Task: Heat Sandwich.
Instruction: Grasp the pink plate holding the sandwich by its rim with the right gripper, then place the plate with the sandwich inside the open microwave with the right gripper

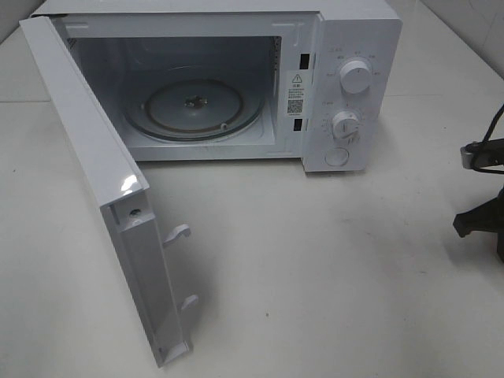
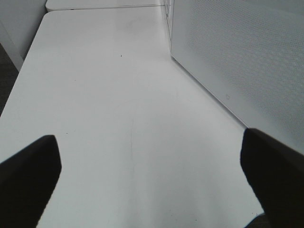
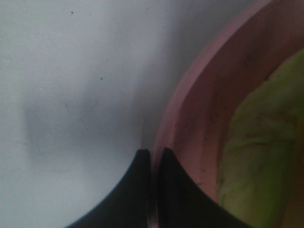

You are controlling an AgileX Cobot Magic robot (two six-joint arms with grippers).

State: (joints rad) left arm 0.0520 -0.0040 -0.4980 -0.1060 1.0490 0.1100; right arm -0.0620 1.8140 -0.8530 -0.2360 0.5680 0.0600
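Note:
The white microwave stands at the back of the table with its door swung wide open towards the front left; the glass turntable inside is bare. In the right wrist view my right gripper is shut, its two dark fingertips pinched on the rim of the round pink plate. The sandwich, pale yellow-green, lies on that plate. Plate and sandwich are outside the exterior view. My left gripper is open over bare table beside the microwave's perforated side wall, holding nothing.
A dark part of the right arm with a cable shows at the right edge of the exterior view. The white table runs out in front of the microwave. The door's latch hooks stick out towards the middle.

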